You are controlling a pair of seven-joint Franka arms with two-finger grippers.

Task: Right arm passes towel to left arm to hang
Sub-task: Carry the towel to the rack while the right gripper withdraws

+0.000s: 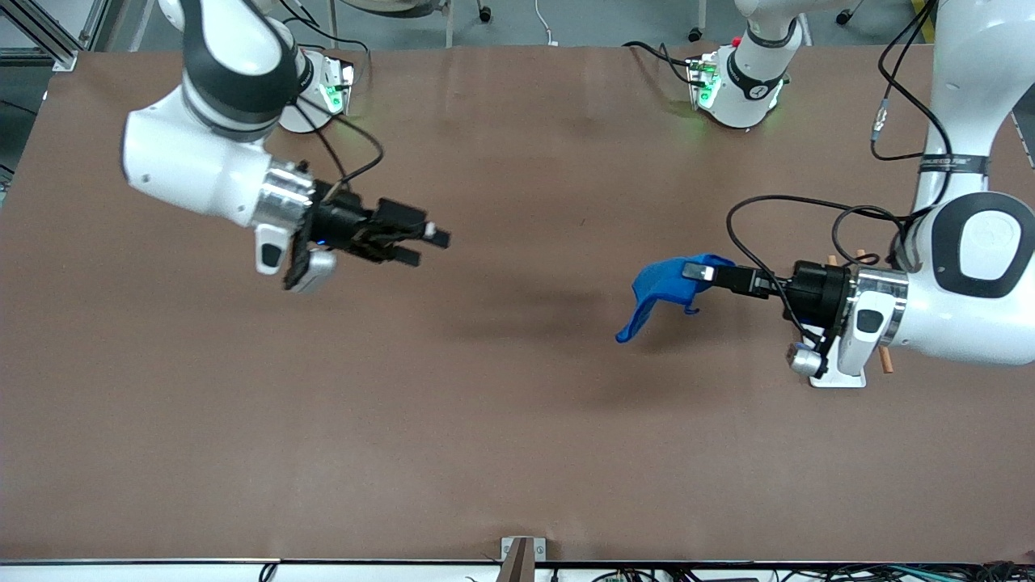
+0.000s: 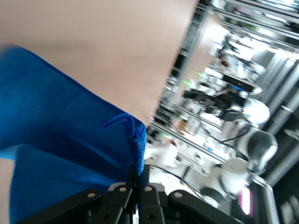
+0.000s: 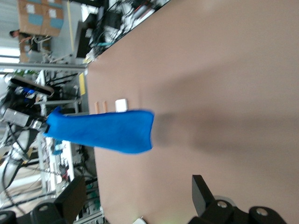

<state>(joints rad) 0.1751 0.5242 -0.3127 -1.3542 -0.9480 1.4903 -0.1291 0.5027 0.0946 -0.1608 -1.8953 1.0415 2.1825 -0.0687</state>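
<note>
The bright blue towel (image 1: 661, 284) hangs in the air from my left gripper (image 1: 699, 272), which is shut on its upper edge, over the table toward the left arm's end. In the left wrist view the towel (image 2: 60, 135) fills the near field, its edge pinched at the left gripper (image 2: 138, 176). My right gripper (image 1: 428, 247) is open and empty, up over the table toward the right arm's end, pointing at the towel. The right wrist view shows the towel (image 3: 105, 130) hanging apart from the right gripper (image 3: 138, 198).
A small white base (image 1: 841, 377) with wooden pegs (image 1: 888, 362) stands on the brown table (image 1: 485, 404), mostly hidden under the left arm's wrist. It also shows in the right wrist view (image 3: 121, 105). Both arm bases stand along the table's edge farthest from the front camera.
</note>
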